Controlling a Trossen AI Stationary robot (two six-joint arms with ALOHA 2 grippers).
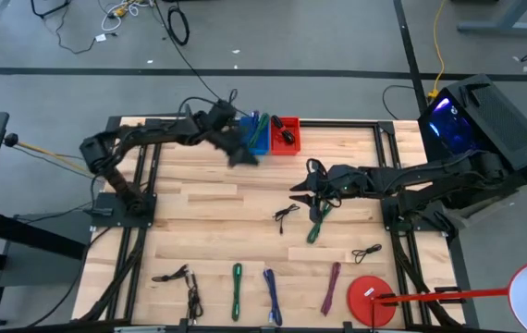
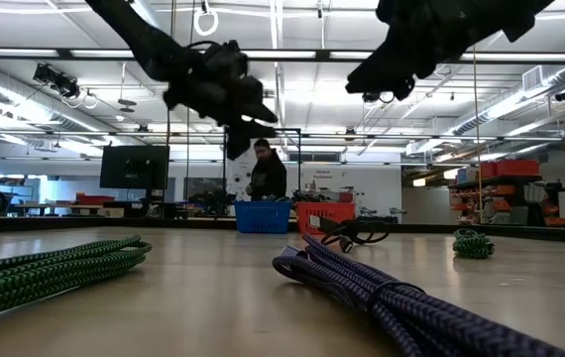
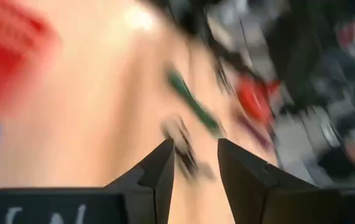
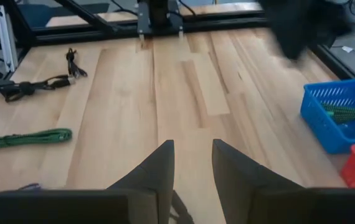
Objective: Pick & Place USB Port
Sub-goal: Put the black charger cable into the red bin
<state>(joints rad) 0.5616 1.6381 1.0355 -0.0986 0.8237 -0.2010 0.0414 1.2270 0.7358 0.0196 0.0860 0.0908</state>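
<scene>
A black USB cable (image 1: 285,215) lies loose on the wooden table, just near-side of my right gripper (image 1: 300,187). That gripper hovers over the table's middle, open (image 4: 190,163), with nothing between its fingers. At the far edge stand a blue bin (image 1: 256,132) holding a green cord and a red bin (image 1: 285,135) with a black thing inside. My left gripper (image 1: 244,155) hangs in the air just near-side of the blue bin. It is open (image 3: 195,163) and empty, and its view is blurred.
A green cord (image 1: 319,222) lies beside the black cable, another black cable (image 1: 367,252) to the right. Along the near edge lie black cables (image 1: 173,274), green (image 1: 237,289), blue (image 1: 271,296) and purple (image 1: 331,287) cords and a red disc (image 1: 372,298). A person (image 2: 266,174) stands beyond the bins.
</scene>
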